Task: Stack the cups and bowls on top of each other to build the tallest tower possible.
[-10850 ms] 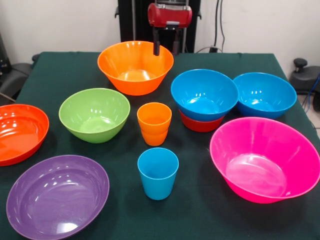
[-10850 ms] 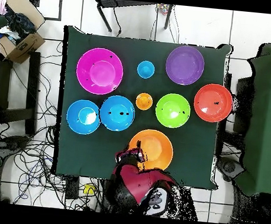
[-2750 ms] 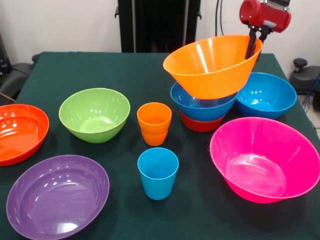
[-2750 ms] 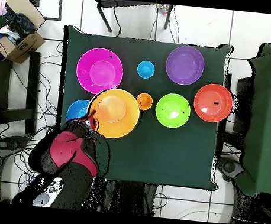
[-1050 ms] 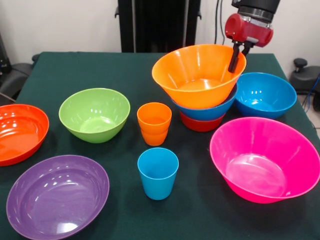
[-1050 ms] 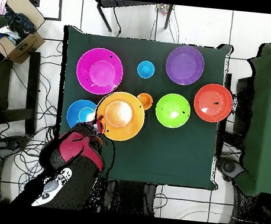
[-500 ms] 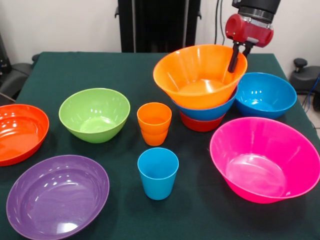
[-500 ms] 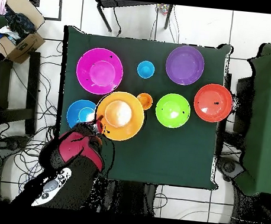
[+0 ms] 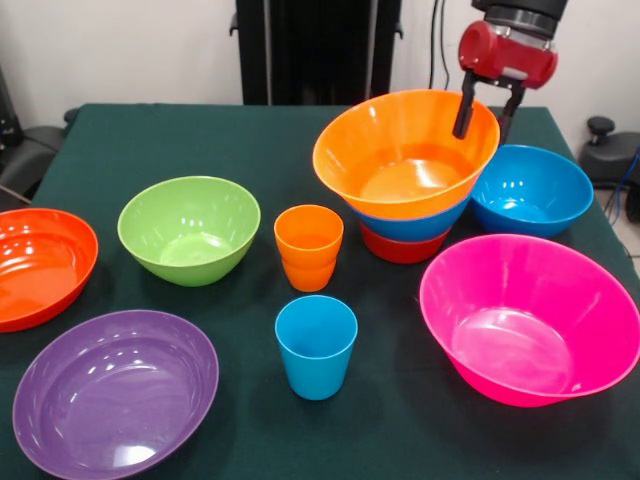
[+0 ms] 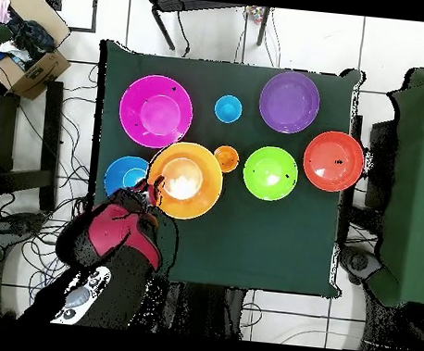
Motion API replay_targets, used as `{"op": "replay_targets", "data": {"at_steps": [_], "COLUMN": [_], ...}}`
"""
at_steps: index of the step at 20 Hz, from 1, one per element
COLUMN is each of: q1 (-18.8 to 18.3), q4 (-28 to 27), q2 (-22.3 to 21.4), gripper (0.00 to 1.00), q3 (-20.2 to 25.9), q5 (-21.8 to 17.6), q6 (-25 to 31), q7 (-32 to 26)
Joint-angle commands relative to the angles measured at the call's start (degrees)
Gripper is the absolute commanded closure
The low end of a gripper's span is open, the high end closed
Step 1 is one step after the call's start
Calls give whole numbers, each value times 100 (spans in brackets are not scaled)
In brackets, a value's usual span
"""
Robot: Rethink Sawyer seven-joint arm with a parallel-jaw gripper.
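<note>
The tower stands right of centre: an orange bowl [image 9: 400, 160] rests in a blue bowl [image 9: 420, 225], which sits on a red-orange bowl [image 9: 400, 248]. My gripper [image 9: 486, 115] is open at the orange bowl's far right rim, one finger inside the bowl and one outside. In the overhead view the gripper [image 10: 151, 194] is at the lower left rim of the orange bowl [image 10: 185, 180]. An orange cup [image 9: 308, 247] and a light blue cup [image 9: 316, 345] stand upright at the table's middle.
A second blue bowl [image 9: 530, 190] sits right beside the tower, and a large pink bowl [image 9: 530, 318] is in front of it. A lime green bowl [image 9: 188, 228], a red-orange bowl [image 9: 40, 265] and a purple bowl [image 9: 115, 392] stand on the left.
The orange bowl was carried from the table's far middle onto the blue bowl. In the last half second the fingers spread apart, let go of its rim, and the bowl settled.
</note>
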Motion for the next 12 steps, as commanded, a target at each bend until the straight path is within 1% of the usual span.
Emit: {"op": "replay_targets", "data": {"at_steps": [1, 3, 6, 7, 9, 12], "q1": [-67, -42, -145, -235, -566, -1203], "q4": [65, 44, 65, 71, 165, 356], "q2": [-547, -619, -988, -1117, -1318, -1458], "gripper": [0, 0, 0, 0, 0, 0], "q3": [721, 657, 685, 737, 1022, 1584], "q5": [171, 123, -31, -88, -192, -399], "q6": [811, 972, 1332, 1403, 1369, 1228], "q7": [709, 601, 302, 197, 35, -237]}}
